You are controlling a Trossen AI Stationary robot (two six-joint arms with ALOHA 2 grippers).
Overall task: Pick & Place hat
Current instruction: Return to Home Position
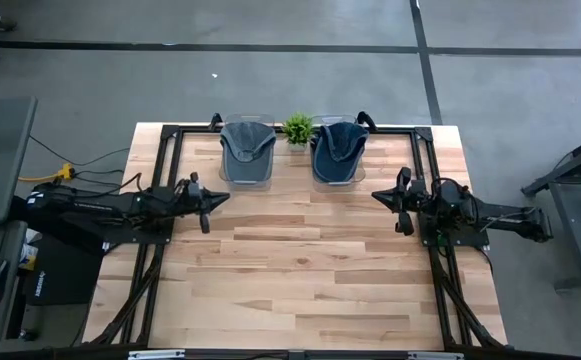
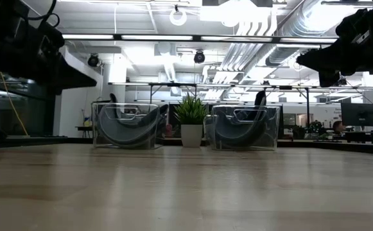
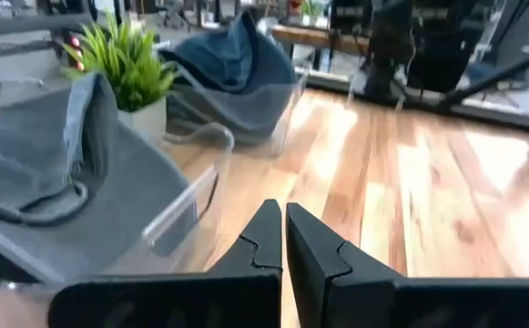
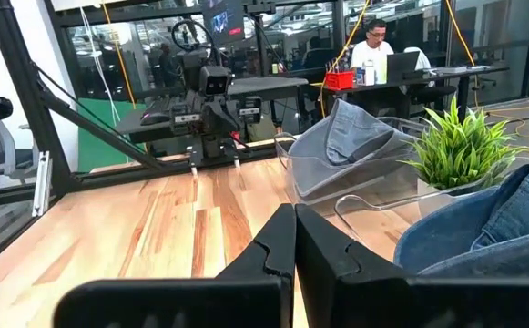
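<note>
At the far edge of the wooden table (image 1: 300, 280), two clear bins side by side, with a small potted plant (image 1: 297, 128) between them. In the left bin (image 2: 100, 122), a gray cap (image 1: 247, 148), slumped against the walls, brim curved upward (one cap or several, impossible to tell). In the right bin (image 2: 273, 125), a blue cap (image 1: 337, 148), lying in much the same way. Both caps well inside their bins and apart from either gripper.

Over the left side of the table, just nearer than the left bin, the left gripper (image 1: 220, 197), pointing toward the right. Fingers (image 3: 260, 244) pressed together with only a thin slit between them, clenched on nothing. Ahead of it in its wrist view: the gray cap close by, the plant and blue cap farther off, the right arm (image 3: 401, 41) beyond.

Over the right side, mirrored, the right gripper (image 1: 380, 195), pointing toward the left and just nearer than the right bin. Fingers (image 4: 271, 246) likewise squeezed together, gripping nothing. Ahead of it: the blue cap close by, then the plant, the gray cap, and the left arm (image 4: 211, 96) across the wood.

From table height, both arms as dark shapes high above the tabletop, one at the far left, one at the far right, neither touching the wood. A wide stretch of table between the two grippers.

In the room beyond, a person (image 4: 373, 41), seated.
</note>
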